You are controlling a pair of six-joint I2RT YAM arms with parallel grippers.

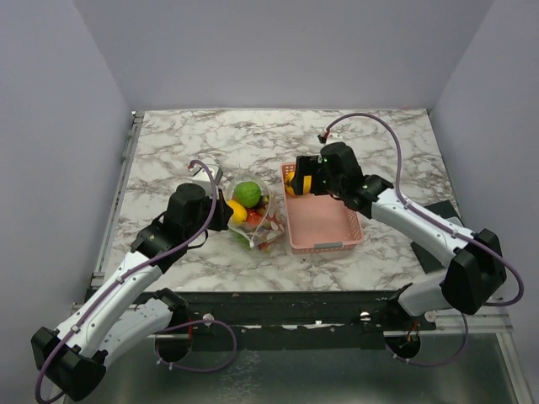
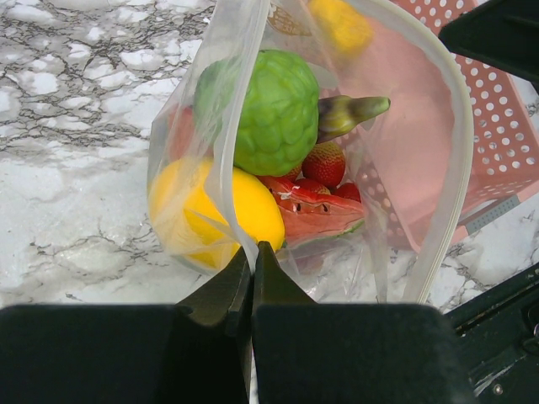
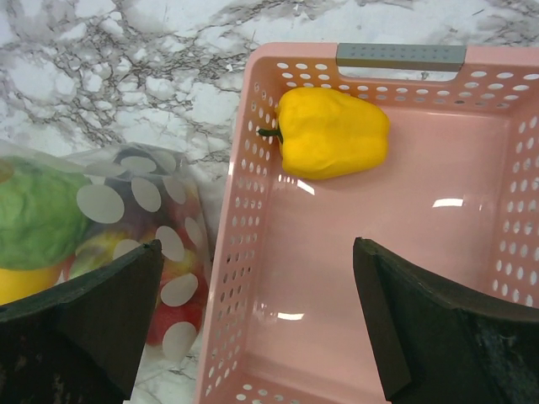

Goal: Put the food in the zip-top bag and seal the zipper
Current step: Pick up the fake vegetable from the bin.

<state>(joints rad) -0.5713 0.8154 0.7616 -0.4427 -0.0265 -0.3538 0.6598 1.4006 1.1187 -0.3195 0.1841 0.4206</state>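
One clear bag (image 2: 396,126) lies on the marble worktop (image 1: 210,143), just left of the one pink basket (image 1: 324,223), and the bag's side rests against the basket wall. The left claw (image 2: 252,252) is pinched tight on the bag's left edge, the plastic caught between its two fingers. The zipper (image 2: 445,210) runs as a whitish strip round the mouth, which gapes wide and is not pressed together. Inside the bag the left wrist view shows one knobbly green fruit (image 2: 274,109) on top and one yellow lemon (image 2: 219,210) below it against the film. Beside them are one watermelon slice (image 2: 316,215), one strawberry (image 2: 324,162) with a second red piece partly hidden beside it, and one dark piece with a green stem (image 2: 349,114). That makes at least five pieces in the bag; I cannot tell whether more lie underneath. One piece is outside it: a yellow pepper (image 3: 333,133) lying on its side in the basket, against the end wall under the grey handle. The right claw (image 3: 257,269) hangs over the basket with its two fingers spread wide and nothing between them, the pepper just ahead of them and untouched. From above, that claw sits over the basket's far left corner, with the bag near its left finger.
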